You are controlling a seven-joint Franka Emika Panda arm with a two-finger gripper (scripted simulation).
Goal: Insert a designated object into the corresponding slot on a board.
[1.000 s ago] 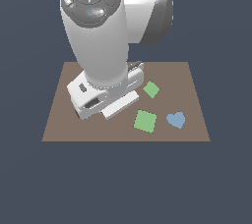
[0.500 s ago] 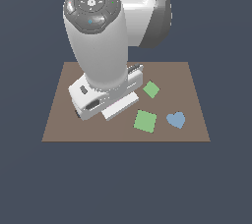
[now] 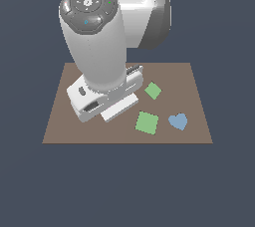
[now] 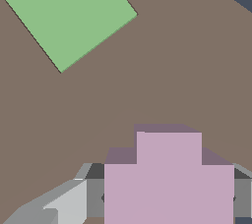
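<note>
Little has changed over the last second: in the exterior view the white-and-grey robot arm stands in nearly the same place over the large flat brown rectangular board, shifted only slightly, and the coloured pieces lie where they lay before. The small green diamond-turned square, the larger green square and the blue heart sit toward the exterior view's right, apart from the arm.

The wrist view carries the real news. The small flat pale-pink cross-shaped piece sits directly between the grey fingers of the gripper, with finger metal showing on both sides of it and touching its edges, so the jaws look closed on the piece. Beyond it lies bare brown board and one green square; a corner of dark background shows past the board's edge.

The dark cross-shaped slot is not visible in either view; the arm's body hides much of the board in the exterior view. My judgement is that the piece is grasped and the carry is barely under way, with the insertion not yet done. Whether the piece is lifted clear of the board I cannot tell.
</note>
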